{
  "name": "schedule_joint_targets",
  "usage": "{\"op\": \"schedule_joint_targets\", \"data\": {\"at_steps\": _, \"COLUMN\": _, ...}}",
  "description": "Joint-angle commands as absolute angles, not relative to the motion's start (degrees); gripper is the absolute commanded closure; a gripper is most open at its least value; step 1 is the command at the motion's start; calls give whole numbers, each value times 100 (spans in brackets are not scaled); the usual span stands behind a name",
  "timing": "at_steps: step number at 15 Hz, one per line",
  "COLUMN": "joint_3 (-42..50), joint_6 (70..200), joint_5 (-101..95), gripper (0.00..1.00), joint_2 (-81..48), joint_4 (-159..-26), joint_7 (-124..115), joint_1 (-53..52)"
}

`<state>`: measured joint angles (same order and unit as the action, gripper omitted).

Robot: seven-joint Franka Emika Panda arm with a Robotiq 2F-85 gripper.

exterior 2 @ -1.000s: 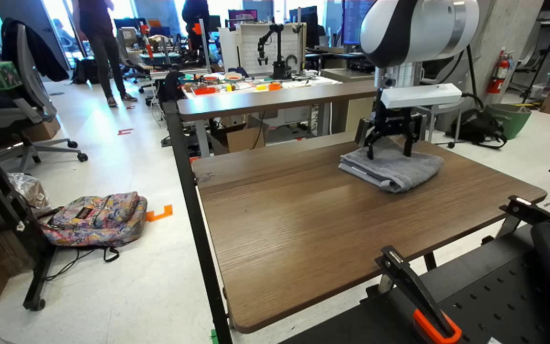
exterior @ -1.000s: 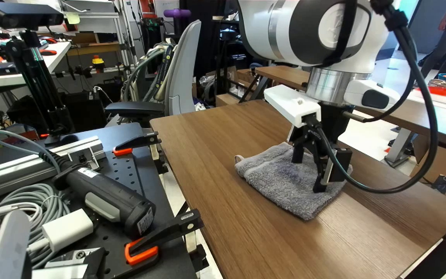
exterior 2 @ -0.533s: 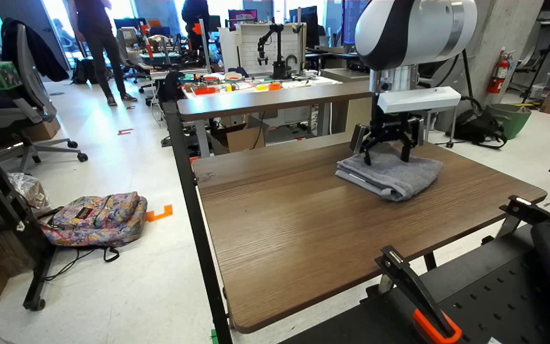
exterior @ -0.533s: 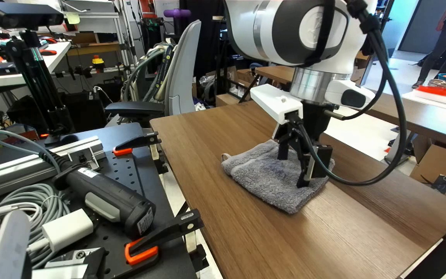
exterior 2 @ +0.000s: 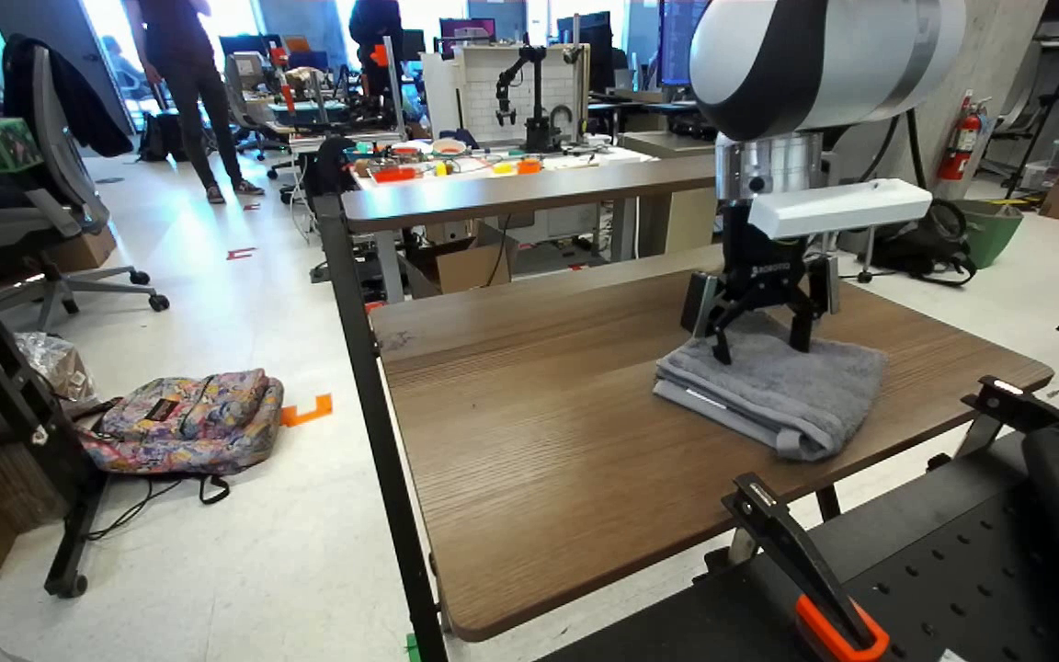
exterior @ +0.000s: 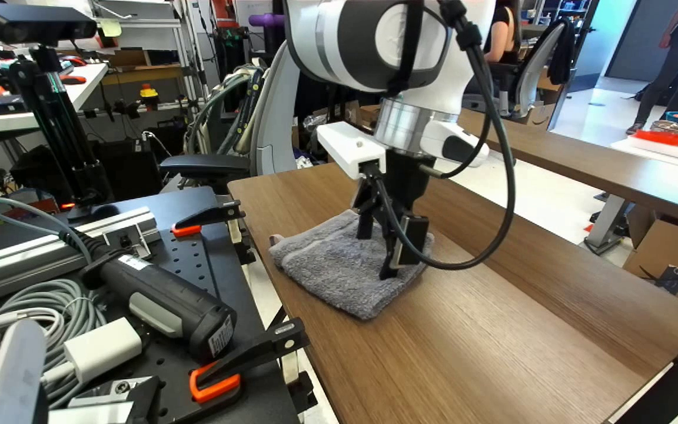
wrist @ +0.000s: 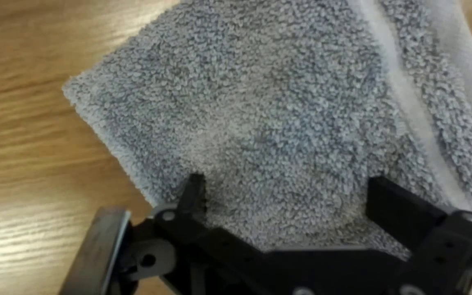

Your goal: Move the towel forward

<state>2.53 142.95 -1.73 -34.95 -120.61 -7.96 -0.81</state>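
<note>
Windows glare v. bright at the far end of the rm, & the pale floor picks up the shine, w/ orange tape on it. Nr me a brown table, a 2nd table beyond it. Office chair on castors off to 1 side; opp. side, a concrete pillar, red extinguisher, green bin. Also a grey chair by the brown table's corner, plus a cluttered white desk.
</note>
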Motion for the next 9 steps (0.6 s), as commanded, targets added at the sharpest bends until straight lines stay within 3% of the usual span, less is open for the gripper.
{"op": "schedule_joint_targets", "data": {"at_steps": 1, "joint_3": 159, "joint_6": 14593, "joint_5": -261, "gripper": 0, "joint_2": -3022, "joint_4": -13014, "joint_7": -542, "joint_1": -185}}
{"op": "schedule_joint_targets", "data": {"at_steps": 9, "joint_3": 170, "joint_6": 14664, "joint_5": -410, "gripper": 0, "joint_2": -2598, "joint_4": -13655, "joint_7": -541, "joint_1": -337}}
